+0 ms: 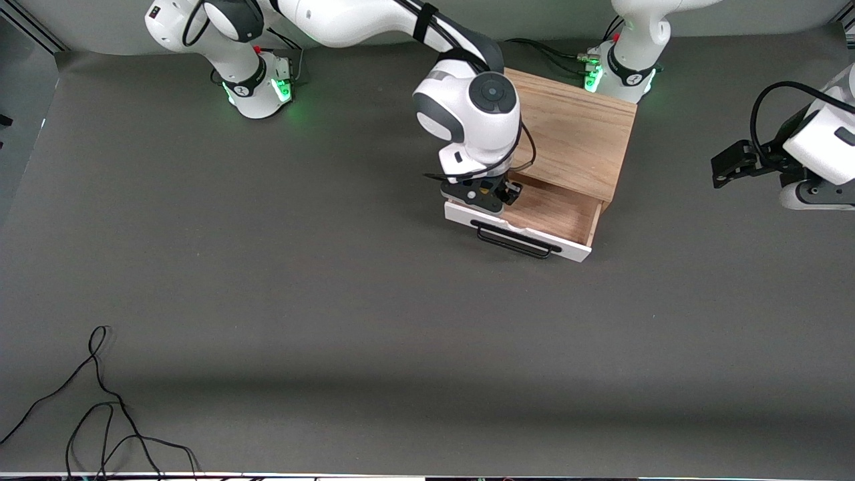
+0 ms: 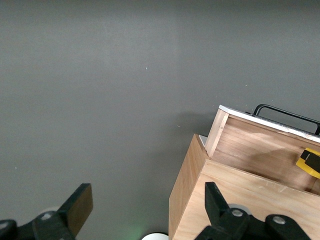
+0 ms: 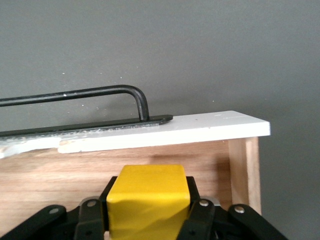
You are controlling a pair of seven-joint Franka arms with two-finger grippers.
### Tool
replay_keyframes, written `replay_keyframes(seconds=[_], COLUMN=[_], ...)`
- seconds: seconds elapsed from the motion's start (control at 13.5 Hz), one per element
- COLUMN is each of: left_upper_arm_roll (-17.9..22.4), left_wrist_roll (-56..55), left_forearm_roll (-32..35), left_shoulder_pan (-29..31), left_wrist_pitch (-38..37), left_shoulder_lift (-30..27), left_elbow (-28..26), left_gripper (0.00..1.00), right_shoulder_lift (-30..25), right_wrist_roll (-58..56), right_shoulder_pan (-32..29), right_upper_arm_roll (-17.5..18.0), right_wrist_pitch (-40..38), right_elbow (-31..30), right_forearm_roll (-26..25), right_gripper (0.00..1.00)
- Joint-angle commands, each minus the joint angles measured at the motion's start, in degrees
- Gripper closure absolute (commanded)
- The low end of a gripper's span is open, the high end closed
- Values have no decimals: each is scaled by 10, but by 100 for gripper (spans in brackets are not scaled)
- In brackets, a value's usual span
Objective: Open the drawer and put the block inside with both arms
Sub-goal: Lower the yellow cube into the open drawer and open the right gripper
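The drawer (image 1: 558, 215) stands pulled out of the light oak box (image 1: 574, 127), its white front and black bar handle (image 1: 518, 240) facing the front camera. My right gripper (image 1: 495, 195) is down inside the drawer at the end toward the right arm, shut on the yellow block (image 3: 147, 200). In the right wrist view it (image 3: 147, 207) sits just inside the white front (image 3: 200, 127). The block also shows in the left wrist view (image 2: 306, 161); it is hidden in the front view. My left gripper (image 1: 725, 166) is open and empty, up over the table at the left arm's end; its fingers (image 2: 80, 205) stand wide apart.
Black cables (image 1: 100, 401) lie on the grey table (image 1: 334, 280) near the front camera at the right arm's end. The oak box stands close to the left arm's base (image 1: 621, 73).
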Motion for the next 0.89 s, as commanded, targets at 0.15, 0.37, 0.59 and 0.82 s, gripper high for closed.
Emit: replay_keyframes(seconds=[0.15, 0.37, 0.59, 0.82], left_upper_arm_roll=[4, 58, 112, 124], left_wrist_roll=[6, 6, 6, 5], left_forearm_roll=[-6, -5, -5, -4], left_shoulder_pan=[1, -57, -109, -126], left_wrist_pitch=[12, 12, 12, 11], left_shoulder_lift=[-19, -18, -18, -18], left_elbow=[-22, -21, -21, -20], left_gripper=[0, 0, 0, 0], right_shoulder_lift=[27, 31, 29, 21], right_wrist_roll=[14, 14, 14, 13], right_shoulder_pan=[3, 3, 3, 2], right_upper_arm_roll=[-4, -4, -4, -4], right_wrist_pitch=[10, 19, 18, 9], right_elbow=[21, 20, 21, 23], right_forearm_roll=[5, 5, 7, 8], right_gripper=[86, 85, 18, 0])
